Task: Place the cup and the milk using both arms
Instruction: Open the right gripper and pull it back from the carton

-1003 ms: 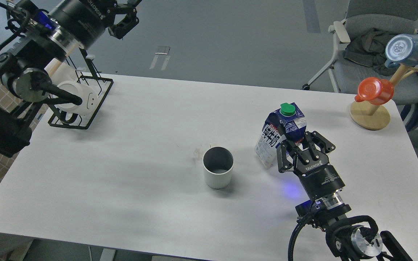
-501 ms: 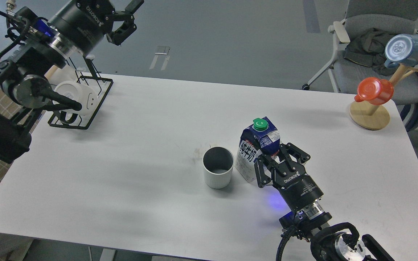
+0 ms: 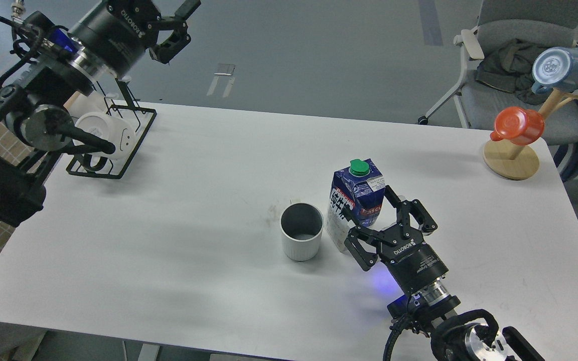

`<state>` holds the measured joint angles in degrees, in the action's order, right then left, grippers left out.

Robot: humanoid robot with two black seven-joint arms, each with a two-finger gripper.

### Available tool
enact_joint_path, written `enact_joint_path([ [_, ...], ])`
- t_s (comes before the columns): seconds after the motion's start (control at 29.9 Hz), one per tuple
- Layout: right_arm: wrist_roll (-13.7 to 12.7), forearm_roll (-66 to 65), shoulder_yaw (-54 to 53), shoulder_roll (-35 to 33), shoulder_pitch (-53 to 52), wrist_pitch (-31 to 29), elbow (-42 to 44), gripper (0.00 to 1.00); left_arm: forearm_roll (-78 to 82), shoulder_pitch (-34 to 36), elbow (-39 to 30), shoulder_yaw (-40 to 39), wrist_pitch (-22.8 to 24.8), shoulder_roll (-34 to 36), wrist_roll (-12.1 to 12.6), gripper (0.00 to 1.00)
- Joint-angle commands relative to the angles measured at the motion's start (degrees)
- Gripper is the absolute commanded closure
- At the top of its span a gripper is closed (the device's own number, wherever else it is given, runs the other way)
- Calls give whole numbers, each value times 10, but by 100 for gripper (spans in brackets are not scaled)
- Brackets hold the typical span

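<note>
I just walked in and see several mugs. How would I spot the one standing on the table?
Find the milk carton mid-table. Immediately left stands the cup, upright. Unlike the orange mug and blue mug, it is off-white, ribbed, dark grey inside.

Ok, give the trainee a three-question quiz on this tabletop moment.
1. True or false: the milk stands upright on the table, right of the cup.
2. The right gripper is: A) clamped on the carton, B) open, fingers spread beside the carton, C) holding the cup.
3. Fill in: the orange mug hangs on a wooden ____ at the table's far right corner.

Key: 1 true; 2 B; 3 stand.
</note>
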<state>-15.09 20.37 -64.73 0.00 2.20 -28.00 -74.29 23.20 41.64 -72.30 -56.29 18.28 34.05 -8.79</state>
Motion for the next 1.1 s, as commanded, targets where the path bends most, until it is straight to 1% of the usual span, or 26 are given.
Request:
enact_joint_path([
  [0.0,0,0,0,0,21,0,-2,0,0,-2,0,0,0,0,0,2],
  [0.27,1,-2,-7,0,90,0,5,0,0,-2,0,0,0,-4,-1,2],
  [0.37,2,-1,-20,-33,98,0,3,0,0,-2,0,0,0,-4,-1,2],
  [0.43,3,0,-48,-46,97,0,0,0,0,-2,0,-1,0,-7,-1,2],
  [0.57,4,-1,-101,-52,87,0,5,0,0,-1,0,-3,0,-6,-1,2],
  [0.63,1,-2,-147,-55,67,0,6,0,0,-1,0,-3,1,-4,-1,2],
  [0.7,-1,-2,-162,-56,46,0,8,0,0,-1,0,-3,1,-4,-1,2],
  [0.77,-3,-2,-167,-66,12,0,13,0,0,-1,0,-3,1,-5,-1,2],
  [0.9,-3,-2,-166,-115,-49,0,14,0,-1,-1,0,-5,0,-13,-2,2],
  [1.07,-1,-2,-172,-120,-138,0,17,0,0,-1,1,-21,0,-15,-1,2],
])
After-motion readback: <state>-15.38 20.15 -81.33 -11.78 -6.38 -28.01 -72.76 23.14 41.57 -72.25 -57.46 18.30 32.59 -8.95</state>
